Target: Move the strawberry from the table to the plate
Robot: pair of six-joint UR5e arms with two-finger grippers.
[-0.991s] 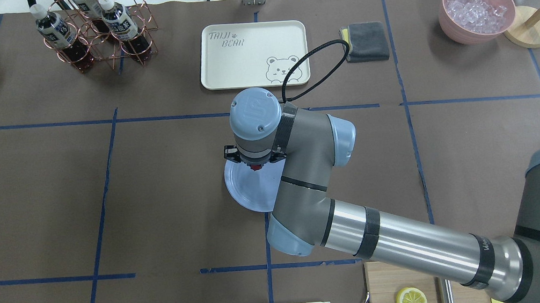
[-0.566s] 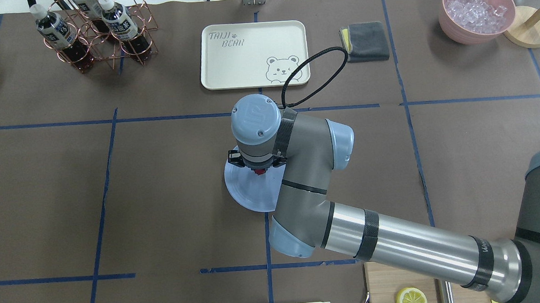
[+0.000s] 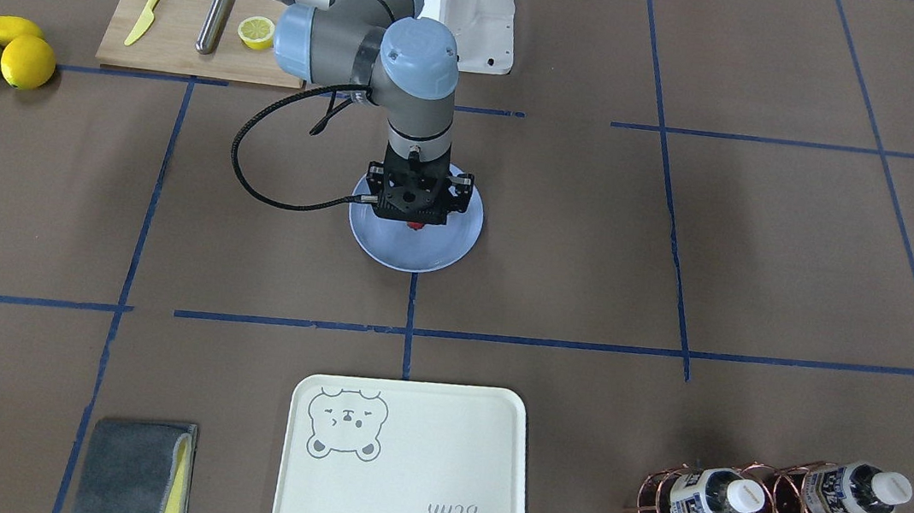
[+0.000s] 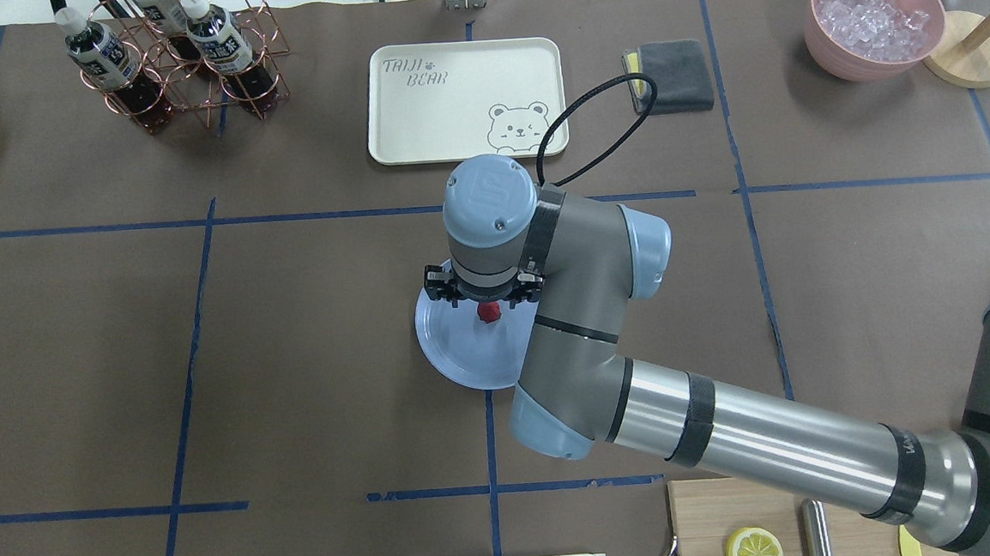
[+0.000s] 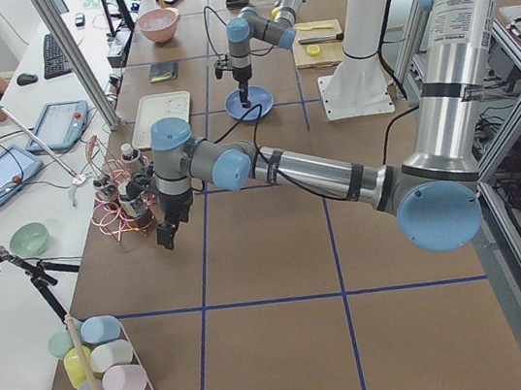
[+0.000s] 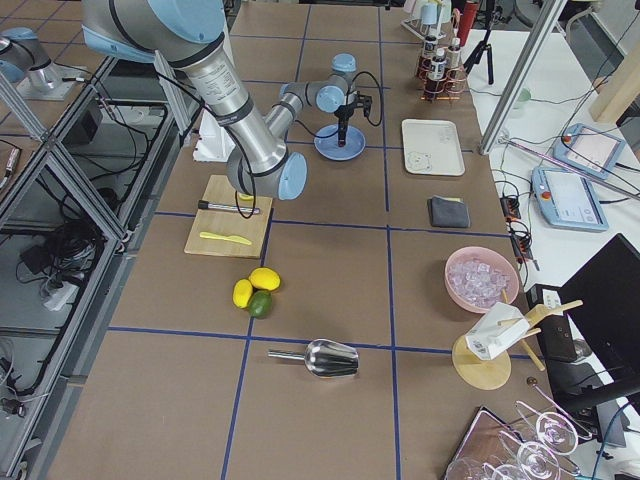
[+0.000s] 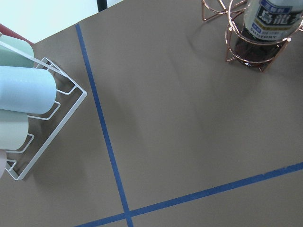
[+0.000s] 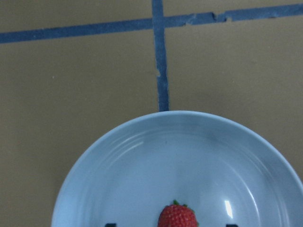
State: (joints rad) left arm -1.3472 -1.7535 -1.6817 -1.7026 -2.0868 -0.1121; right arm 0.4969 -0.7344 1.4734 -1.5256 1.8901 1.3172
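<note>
Strawberry (image 8: 177,216) lay on the plate (image 8: 118,156), off the worktop (image 4: 310,341), directly under the right hand (image 4: 485,298), between its spread fingers and touching neither. Placement looked done; only lifting the hand clear remained. Its long axis seemed to lie flat, green cap pointing ahead of the hand's camera.

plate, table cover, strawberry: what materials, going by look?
Plate: glossy pale blue, sharp glint and faint concentric rings; glazed ceramic or hard plastic, can't tell. Table: matte brown paper-like sheet, blue tape lines. Strawberry: red, seeded skin, green leaves; real or fake unclear.
</note>
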